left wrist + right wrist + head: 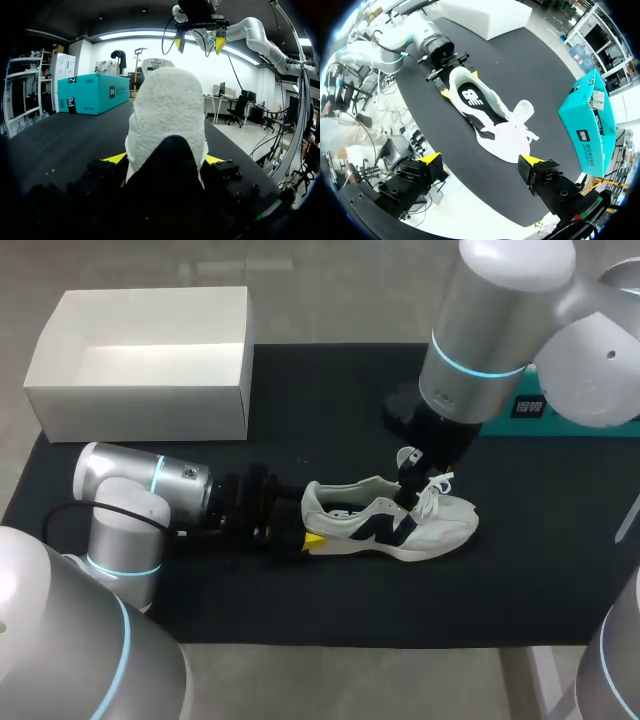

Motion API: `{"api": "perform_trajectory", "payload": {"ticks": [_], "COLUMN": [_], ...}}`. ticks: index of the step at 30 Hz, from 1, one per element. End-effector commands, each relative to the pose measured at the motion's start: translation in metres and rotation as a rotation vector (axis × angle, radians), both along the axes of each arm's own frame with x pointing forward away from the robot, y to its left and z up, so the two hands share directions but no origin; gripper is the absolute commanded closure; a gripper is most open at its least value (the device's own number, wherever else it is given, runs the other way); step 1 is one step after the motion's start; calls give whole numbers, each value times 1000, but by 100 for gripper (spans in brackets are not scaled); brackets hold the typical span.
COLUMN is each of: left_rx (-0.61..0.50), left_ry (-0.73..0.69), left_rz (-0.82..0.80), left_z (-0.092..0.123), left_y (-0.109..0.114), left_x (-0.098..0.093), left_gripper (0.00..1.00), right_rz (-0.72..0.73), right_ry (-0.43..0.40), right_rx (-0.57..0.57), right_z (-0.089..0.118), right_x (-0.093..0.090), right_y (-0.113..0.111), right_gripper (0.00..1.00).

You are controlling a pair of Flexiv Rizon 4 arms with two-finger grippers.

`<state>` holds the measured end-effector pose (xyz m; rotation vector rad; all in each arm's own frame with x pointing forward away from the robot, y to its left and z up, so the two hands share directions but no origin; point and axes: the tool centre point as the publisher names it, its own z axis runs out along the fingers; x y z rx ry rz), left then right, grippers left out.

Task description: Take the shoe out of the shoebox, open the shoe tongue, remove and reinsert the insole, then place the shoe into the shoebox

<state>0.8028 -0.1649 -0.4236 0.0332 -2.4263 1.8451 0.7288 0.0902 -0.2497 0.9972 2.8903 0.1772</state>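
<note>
Now, closest to you, your left gripper (164, 159) lies low on the black mat (330, 410) and squeezes the heel of the shoe (400, 525) from both sides. Do not let go there; I think the shoe will slide if you do. The shoe sits on its sole in the middle of the mat, with its toe pointing away from that gripper. Its tongue (521, 112) looks partly lifted, and the dark insole (470, 97) shows inside. Your right gripper (481, 160) hangs high above the laces, fingers spread wide, with nothing in them. Bring it straight down, slowly, and pinch only the tongue, not the laces. Then pull the tongue toward the toe so the hole gets big. Far off, at the back left of the table, the white shoebox (140, 405) sits open with nothing in it.
</note>
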Motion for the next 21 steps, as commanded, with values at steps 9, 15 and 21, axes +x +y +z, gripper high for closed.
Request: {"api": "perform_trajectory", "payload": {"ticks": [9, 15, 21], "left_rx": [-1, -1, -1], "left_ry": [0, 0, 0], "left_rz": [-1, -1, -1], "left_z": [0, 0, 0], "left_y": [0, 0, 0], "left_x": [0, 0, 0], "left_gripper": [100, 100, 100], "right_rz": [595, 595, 595], "right_ry": [168, 168, 168], "right_rx": [-58, -58, -58], "right_z": [-9, -9, -9], "right_x": [2, 2, 2], "right_y": [-2, -2, -2], "right_gripper": [100, 100, 100]}}
